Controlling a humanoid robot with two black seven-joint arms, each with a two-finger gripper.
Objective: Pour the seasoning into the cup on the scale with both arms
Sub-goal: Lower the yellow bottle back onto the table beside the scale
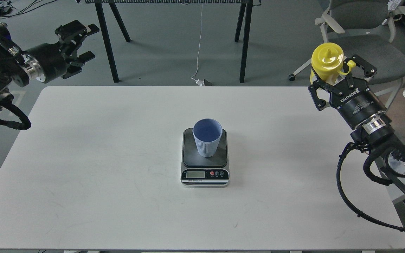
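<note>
I see the right gripper (339, 75) clamped around the yellow seasoning bottle (326, 63) off the table's far-right corner, left gripper (83, 44) jaws wide, cup (207, 137) upright on the scale (205, 174) mid-table.
</note>
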